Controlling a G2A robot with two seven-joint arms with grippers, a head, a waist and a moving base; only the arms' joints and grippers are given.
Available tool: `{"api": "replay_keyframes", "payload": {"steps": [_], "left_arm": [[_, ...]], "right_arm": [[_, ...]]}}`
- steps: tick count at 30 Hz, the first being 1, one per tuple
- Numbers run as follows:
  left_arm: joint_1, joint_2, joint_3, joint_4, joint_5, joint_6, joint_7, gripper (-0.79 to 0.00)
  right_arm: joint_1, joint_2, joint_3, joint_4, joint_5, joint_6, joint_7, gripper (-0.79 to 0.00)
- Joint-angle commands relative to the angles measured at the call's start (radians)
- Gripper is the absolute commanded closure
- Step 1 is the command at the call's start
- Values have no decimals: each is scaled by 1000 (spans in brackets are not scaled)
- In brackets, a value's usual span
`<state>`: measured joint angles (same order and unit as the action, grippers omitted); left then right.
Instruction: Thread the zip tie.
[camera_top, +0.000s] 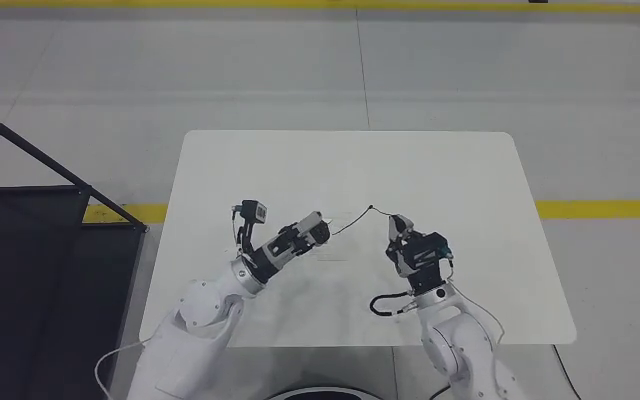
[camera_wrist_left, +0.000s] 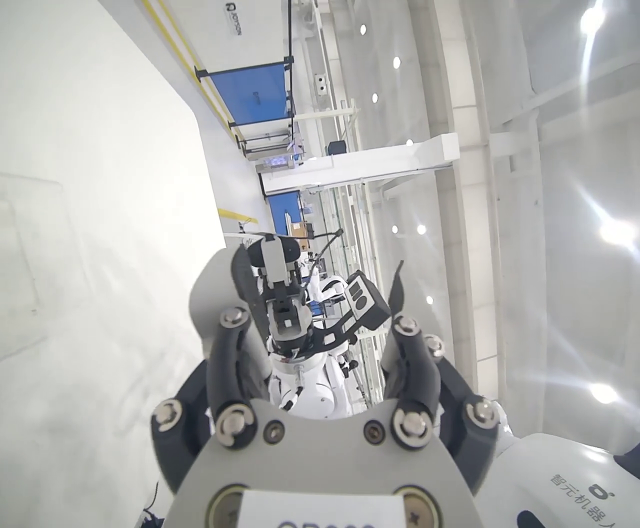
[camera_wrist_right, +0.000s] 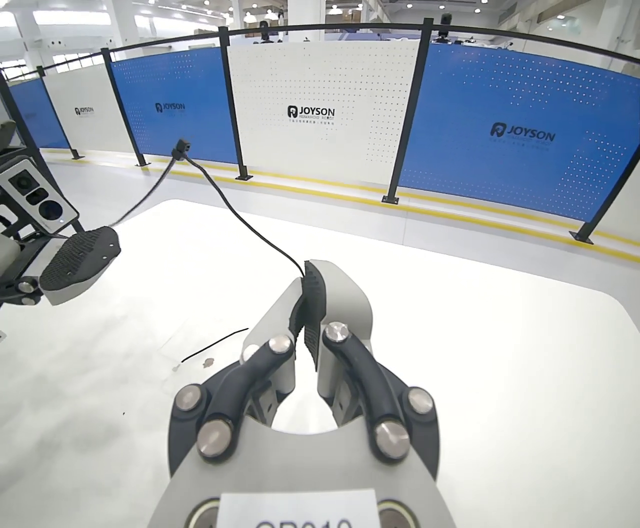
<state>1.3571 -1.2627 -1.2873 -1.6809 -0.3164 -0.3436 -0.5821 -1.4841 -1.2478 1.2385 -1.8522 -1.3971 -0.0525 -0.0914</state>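
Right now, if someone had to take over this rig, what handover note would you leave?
Left gripper: open, holding nothing, near the thin end of the zip tie.
Right gripper: shut on the tie's other end, over the table.
The tie's head is raised between the grippers, one strand running to each.
Done: tie lifted. Whether the tail has passed through the head cannot be told.
Left: check that; if not, grip the free end and feed it through.
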Motion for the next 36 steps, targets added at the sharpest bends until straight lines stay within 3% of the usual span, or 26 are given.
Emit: {"api": "replay_keyframes", "payload": {"steps": [1,4,9,14,29,32,36], "left_arm": [[21,4,-32,-15,-13,-14,3,-785],[55,11,-85,-34,-42,-36,2,-785],[98,21,-149,-48,-92,-59,-26,-785],[110,23,-162,-49,-109,-65,-38,-785],[110,23,-162,-49,-109,-65,-38,-785],[110,23,-162,-49,-109,-65,-38,-785],[110,23,-162,-49,-109,-65,-38,-785]], "right_arm": [[-4,4,11,-28,-27,-19,54,0],[-4,11,18,-86,-82,-83,202,0],[42,19,11,-169,-117,-207,544,0],[116,12,-16,-175,-37,-221,808,0],[117,11,-25,-173,-37,-219,819,0],[141,5,-50,-165,6,-191,907,0],[228,-8,-97,-139,84,-146,1127,0]]}}
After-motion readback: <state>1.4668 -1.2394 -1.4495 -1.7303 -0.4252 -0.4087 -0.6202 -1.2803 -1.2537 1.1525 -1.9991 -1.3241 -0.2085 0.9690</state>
